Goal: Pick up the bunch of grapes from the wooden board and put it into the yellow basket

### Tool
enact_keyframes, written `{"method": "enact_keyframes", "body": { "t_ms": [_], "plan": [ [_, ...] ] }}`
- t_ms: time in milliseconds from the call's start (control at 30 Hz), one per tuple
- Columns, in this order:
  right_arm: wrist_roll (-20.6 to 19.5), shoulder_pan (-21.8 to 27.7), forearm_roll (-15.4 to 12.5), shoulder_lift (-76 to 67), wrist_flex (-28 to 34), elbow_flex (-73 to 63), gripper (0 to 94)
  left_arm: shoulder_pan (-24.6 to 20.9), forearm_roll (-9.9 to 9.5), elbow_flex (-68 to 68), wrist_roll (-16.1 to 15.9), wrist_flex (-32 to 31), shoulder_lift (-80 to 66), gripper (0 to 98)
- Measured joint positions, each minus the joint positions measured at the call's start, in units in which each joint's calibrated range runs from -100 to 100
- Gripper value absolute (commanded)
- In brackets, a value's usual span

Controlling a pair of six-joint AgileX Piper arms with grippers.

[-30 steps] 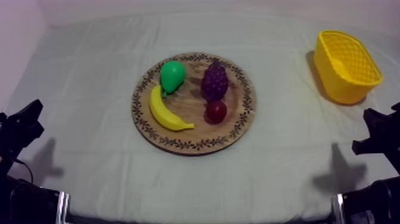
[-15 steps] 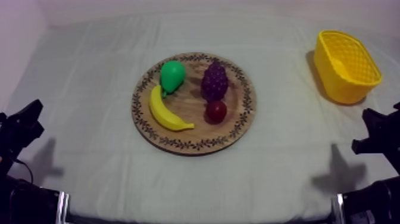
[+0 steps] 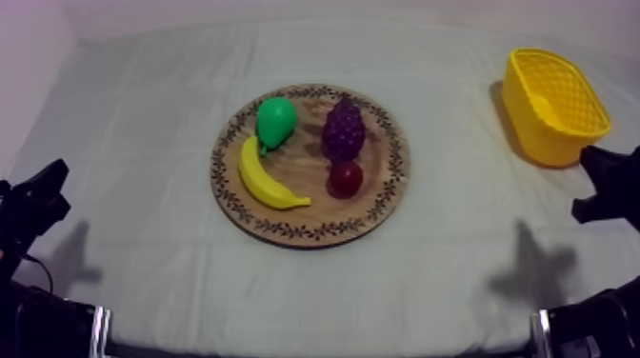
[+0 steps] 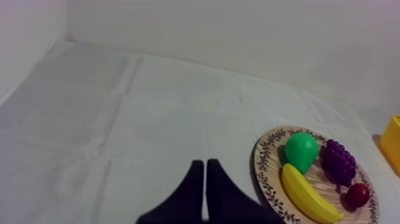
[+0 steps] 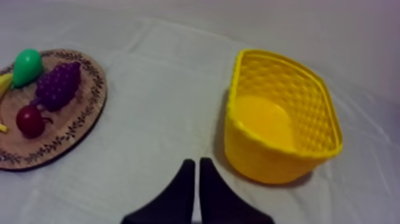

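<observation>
The purple bunch of grapes lies on the round wooden board mid-table, between a green pear and a small red fruit. The yellow basket stands at the far right with nothing in it. My right gripper hangs near the basket's front side, well to the right of the board; in the right wrist view its fingers lie together, shut on nothing. My left gripper sits low at the left edge, its fingers also together as a narrow wedge. The grapes and basket show ahead of the right gripper.
A yellow banana lies along the board's left side. Bare cloth surrounds the board, with wide room between it and the basket. The table's back edge meets a pale wall.
My right arm has risen and shifted toward the basket; its shadow on the cloth moved left. The left arm and the fruit have stayed put.
</observation>
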Motion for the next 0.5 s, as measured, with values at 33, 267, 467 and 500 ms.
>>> {"method": "enact_keyframes", "body": {
  "t_ms": [33,267,467,500],
  "plan": [
    [-0.4,-0.5,0.4,1.5,-0.3,-1.4,0.6,0.0,0.0,0.0,0.0,0.0,0.0,0.1],
    [-3.7,-3.4,3.4,12.8,-1.6,-10.8,0.6,0.0,0.0,0.0,0.0,0.0,0.0,0.1],
    [-7.8,-6.7,7.3,22.6,0.1,-19.1,0.6,0.0,0.0,0.0,0.0,0.0,0.0,0.1],
    [-8.7,-7.2,7.9,24.3,0.5,-20.5,0.6,0.0,0.0,0.0,0.0,0.0,0.0,0.1]
  ]
}}
